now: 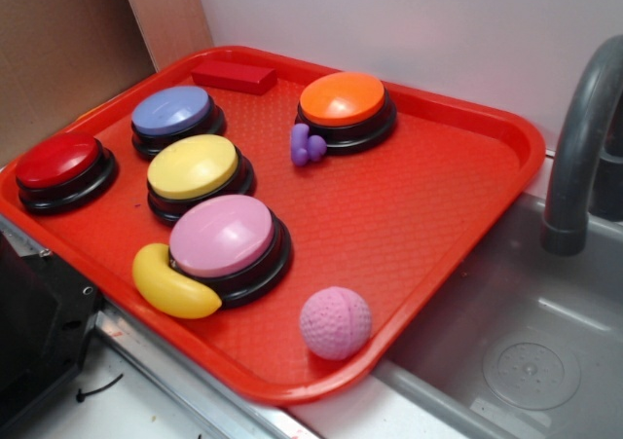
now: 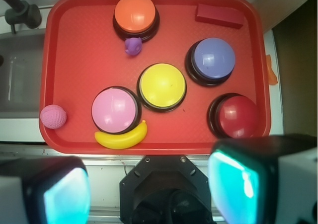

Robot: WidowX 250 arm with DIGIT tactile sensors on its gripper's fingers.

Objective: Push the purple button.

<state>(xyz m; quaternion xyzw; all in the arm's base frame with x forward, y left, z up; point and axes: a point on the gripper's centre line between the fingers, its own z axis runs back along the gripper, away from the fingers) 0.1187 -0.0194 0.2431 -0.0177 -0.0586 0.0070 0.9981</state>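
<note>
Red tray (image 2: pixel 74 15): purple button (image 2: pixel 214 59) at 2 o'clock from the central yellow button (image 2: pixel 162 86), near the red block (image 2: pixel 219 15); pink button (image 2: pixel 114 110) at 7 o'clock. Gripper (image 2: pixel 149 184) over the tray's near edge, jaws wide apart, holding nothing.

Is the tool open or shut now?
Open. In the wrist view the two fingers stand wide apart at the bottom, with nothing between them; the tool is not touching the purple button.
</note>
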